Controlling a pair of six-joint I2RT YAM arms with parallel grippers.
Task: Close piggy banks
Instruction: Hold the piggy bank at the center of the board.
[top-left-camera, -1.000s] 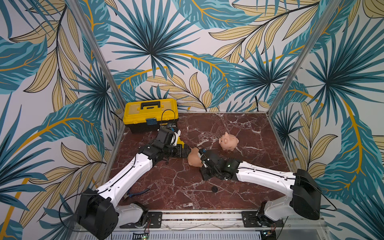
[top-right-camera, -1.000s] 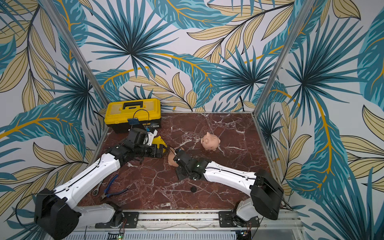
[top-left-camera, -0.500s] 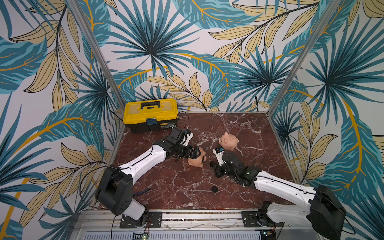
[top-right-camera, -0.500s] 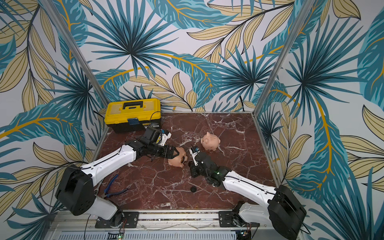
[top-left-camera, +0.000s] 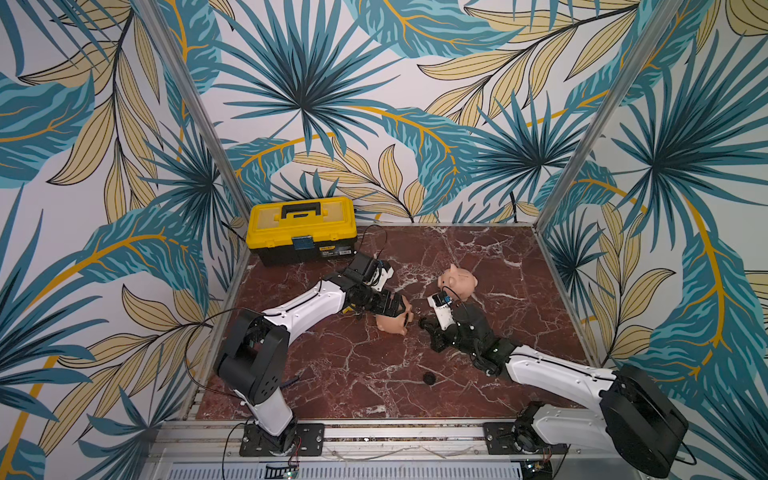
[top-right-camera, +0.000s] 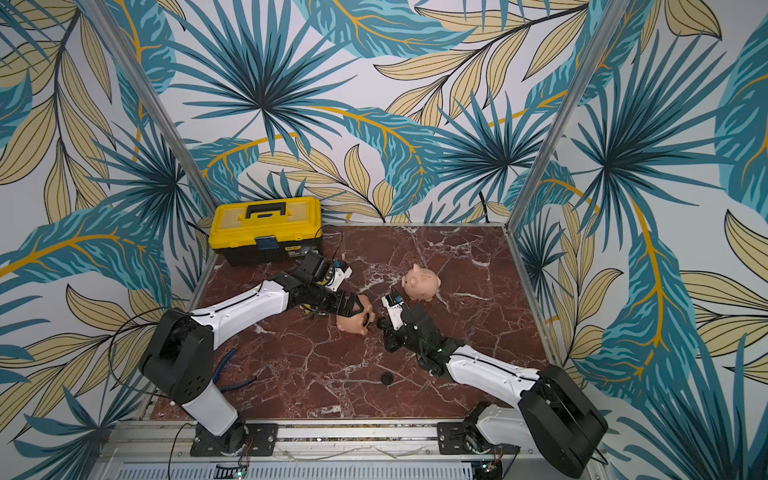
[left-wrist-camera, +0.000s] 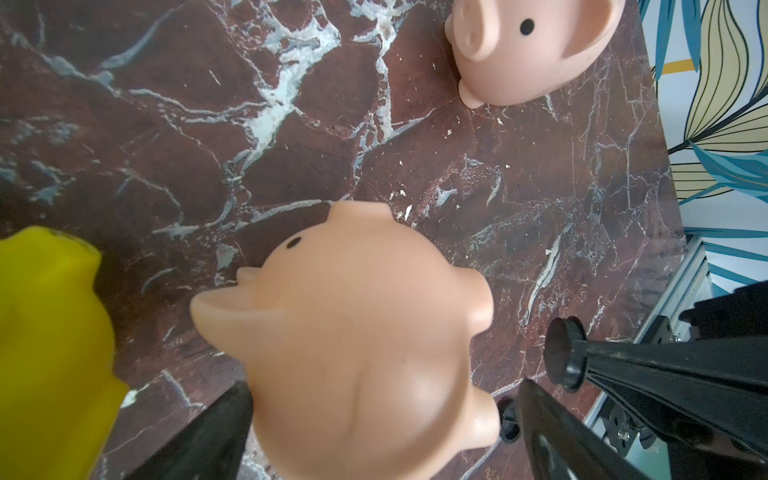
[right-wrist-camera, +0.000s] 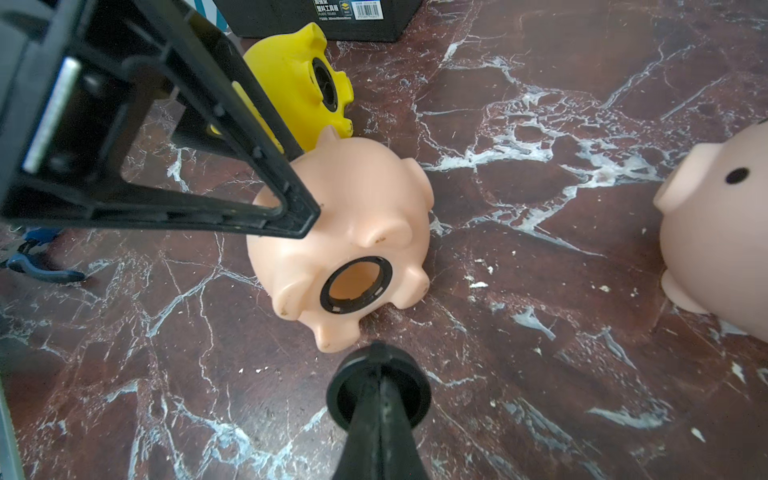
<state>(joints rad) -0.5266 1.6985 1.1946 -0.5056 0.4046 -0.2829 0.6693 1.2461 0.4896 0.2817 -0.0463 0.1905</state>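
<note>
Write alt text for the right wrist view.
The right gripper holds a black plug just short of the open belly hole of a peach piggy bank on its side, straddled by the left gripper. A yellow pig and pink pig sit nearby.

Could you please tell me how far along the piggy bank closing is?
Done: nothing confirmed. In hand: the right end effector pinches a black plug near the open belly hole of the peach pig, with the open left end effector straddling that pig. Left: seat that plug; a spare plug lies loose; whether the yellow pig and pink pig are plugged is unclear.
</note>
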